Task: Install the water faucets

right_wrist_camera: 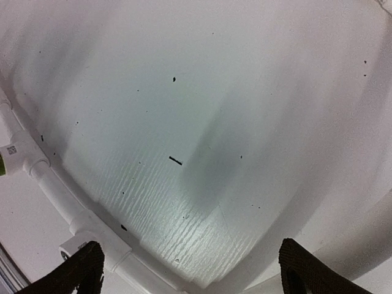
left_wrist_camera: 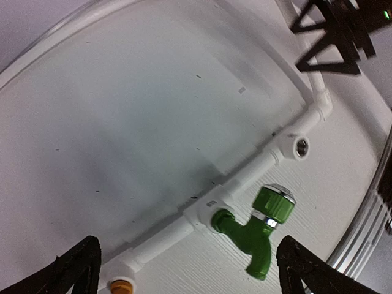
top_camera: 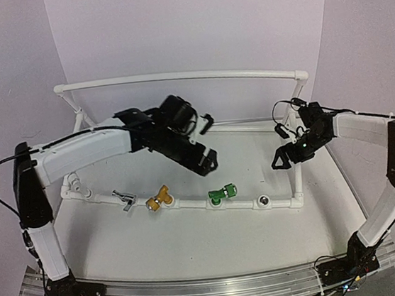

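Both wide and empty, the left end effector and right end effector hung near the silver faucet, brass faucet and green faucet seated along the pipe frame at lower centre, where a careless pass could have knocked a loosely threaded one crooked.

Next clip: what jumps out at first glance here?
Three faucets sit in a row along the near white pipe: silver faucet leftmost, brass-yellow faucet, then green faucet. Right of it, one metal-lined socket stands empty. The left tool and right tool hang open above.
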Robot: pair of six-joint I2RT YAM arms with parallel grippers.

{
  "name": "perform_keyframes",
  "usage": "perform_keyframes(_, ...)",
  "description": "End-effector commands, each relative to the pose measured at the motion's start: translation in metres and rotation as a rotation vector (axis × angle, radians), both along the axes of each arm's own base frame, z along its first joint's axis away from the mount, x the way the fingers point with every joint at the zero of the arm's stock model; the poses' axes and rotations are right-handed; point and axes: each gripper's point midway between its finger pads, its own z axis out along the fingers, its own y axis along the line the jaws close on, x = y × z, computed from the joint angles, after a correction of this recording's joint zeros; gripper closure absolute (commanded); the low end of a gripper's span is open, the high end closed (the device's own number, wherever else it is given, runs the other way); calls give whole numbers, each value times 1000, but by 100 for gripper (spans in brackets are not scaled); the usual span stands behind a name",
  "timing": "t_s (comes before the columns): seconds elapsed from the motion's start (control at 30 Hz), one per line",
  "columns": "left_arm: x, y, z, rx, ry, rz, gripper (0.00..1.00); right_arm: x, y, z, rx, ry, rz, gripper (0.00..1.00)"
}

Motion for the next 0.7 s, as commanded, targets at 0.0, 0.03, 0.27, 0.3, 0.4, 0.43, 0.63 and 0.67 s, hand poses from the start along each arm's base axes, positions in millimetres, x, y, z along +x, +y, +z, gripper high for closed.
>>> perform_keyframes(0.0, 50, 73, 61, -212, 4, 244, 0, 8, 2, 85, 52, -186, 20, 2)
perform_keyframes(0.03, 56, 90, 60, -230, 16, 285, 0, 6, 3, 97, 58, -212, 28, 2)
perform_keyframes(0.27, 62, 195, 57, -307, 10, 547, 0, -22, -14, 126, 17, -321, -4, 2)
perform_keyframes(0.3, 58, 206, 53, -300, 11, 579, 0, -26, -18, 122, 2, -318, -17, 2)
perform_keyframes(0.4, 47, 233, 37, -284, 25, 671, 0, -35, -31, 110, -37, -306, -56, 2)
perform_keyframes(0.43, 44, 241, 33, -278, 21, 703, 0, -37, -34, 108, -42, -305, -66, 2)
perform_keyframes(0.63, 30, 262, 25, -293, 23, 790, 0, -44, -38, 117, -35, -333, -94, 2)
perform_keyframes(0.67, 30, 264, 25, -290, 22, 800, 0, -44, -39, 118, -35, -335, -98, 2)
